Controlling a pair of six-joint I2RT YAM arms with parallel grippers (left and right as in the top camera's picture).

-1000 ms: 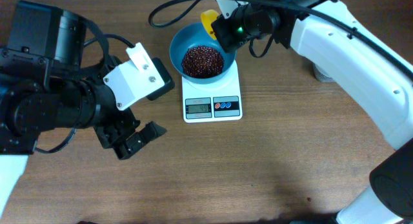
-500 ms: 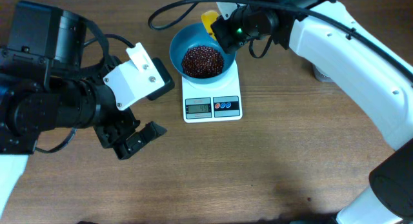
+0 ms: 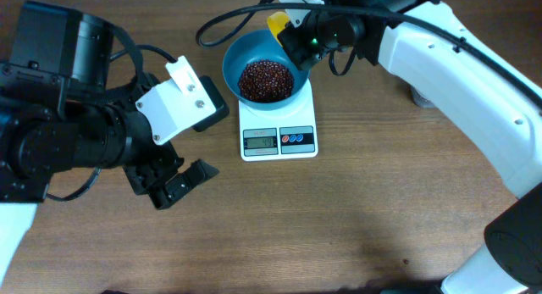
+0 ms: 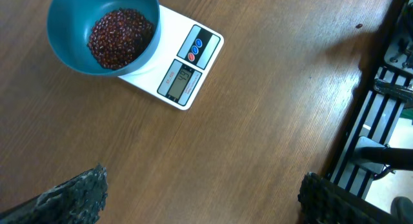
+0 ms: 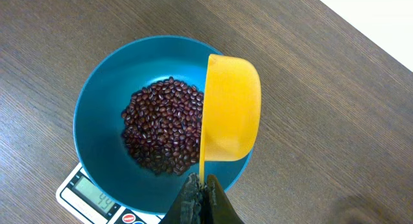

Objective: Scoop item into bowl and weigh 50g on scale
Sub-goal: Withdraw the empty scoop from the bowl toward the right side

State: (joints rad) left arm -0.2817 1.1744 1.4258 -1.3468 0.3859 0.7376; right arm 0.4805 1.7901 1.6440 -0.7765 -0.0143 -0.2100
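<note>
At the left of the bench [image 3: 356,218] the left arm [image 3: 76,133] fills the view, bulky and black, with a white block at its wrist. The left jaws stand wide apart and hold nothing. In the left wrist view their dark fingers [image 4: 74,193] show at the two lower corners, with bare wood between them. They hang above the bench, well apart from the scale and nearer the front edge.

A black cable [image 3: 222,14] loops along the far side, just left of the bowl.

Near the middle, toward the far side, sits the scale [image 3: 279,124]. It is white, and its grey display [image 3: 261,141] and red and blue buttons [image 3: 295,139] are on the near half. The digits are too small to read with certainty. The bowl [image 3: 233,61] stands upright on the scale's far half and overhangs it to the left. The beans [image 3: 265,80] lie in a heap at the bottom of the bowl.

Over the bowl's far right rim hangs a yellow scoop [image 5: 229,108], turned on its side with its open face toward the beans. Whether anything is in it cannot be told. The right jaws are clamped together on the scoop's thin handle, as the right wrist view shows. The white right arm [image 3: 457,82] reaches in from the right edge.
</note>
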